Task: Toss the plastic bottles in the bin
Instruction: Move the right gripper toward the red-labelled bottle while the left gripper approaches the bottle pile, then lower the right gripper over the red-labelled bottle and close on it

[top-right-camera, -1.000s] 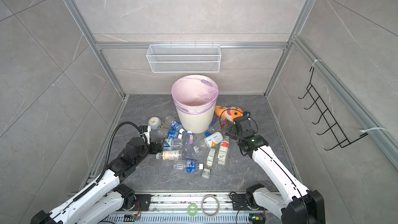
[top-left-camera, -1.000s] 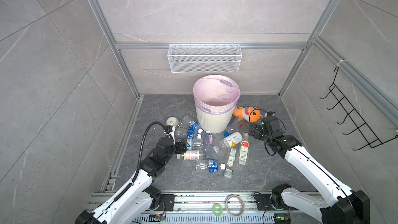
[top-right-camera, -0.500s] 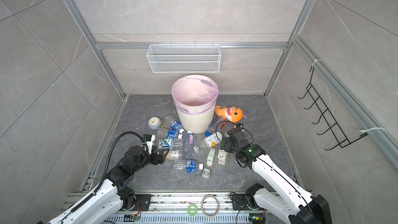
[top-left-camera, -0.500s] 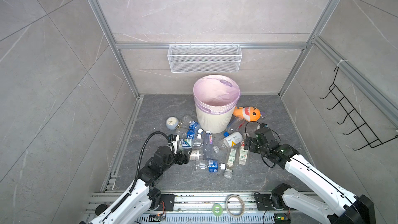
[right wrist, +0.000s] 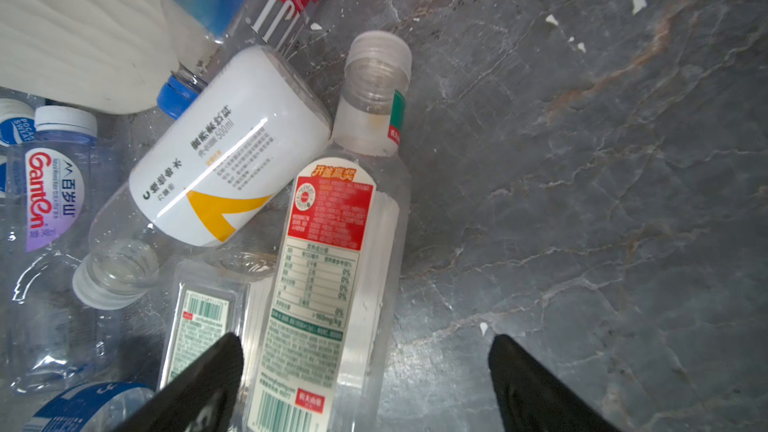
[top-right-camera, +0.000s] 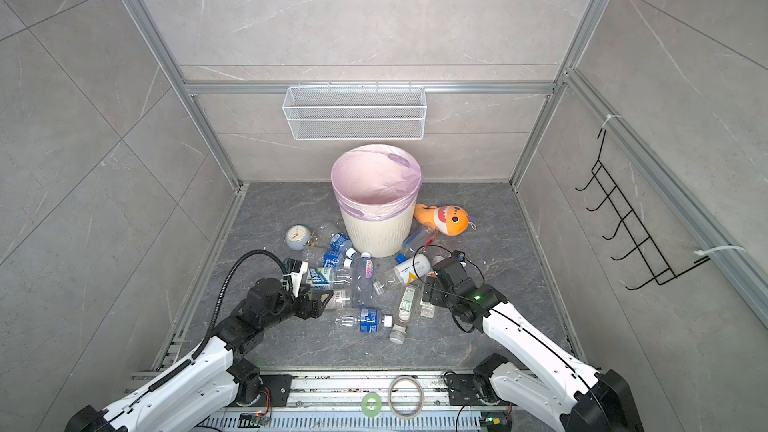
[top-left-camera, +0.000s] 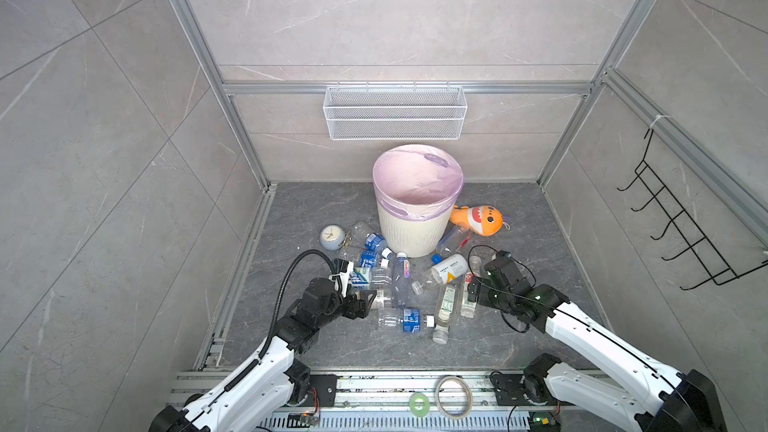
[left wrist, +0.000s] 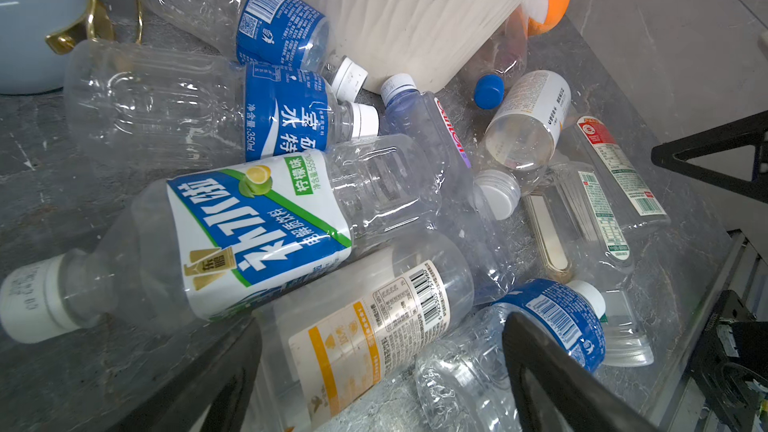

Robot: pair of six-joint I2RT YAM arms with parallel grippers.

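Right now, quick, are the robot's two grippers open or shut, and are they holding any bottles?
Left gripper: open, holding nothing; a bottle with a yellow-and-white label lies between its fingers.
Right gripper: open, holding nothing; a red-and-green labelled bottle lies between its fingers.

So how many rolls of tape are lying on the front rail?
2: a small green roll and, just right of it, a larger pale roll. Both lie flat on the metal rail between the two arm bases. Nothing there looks able to hide another.
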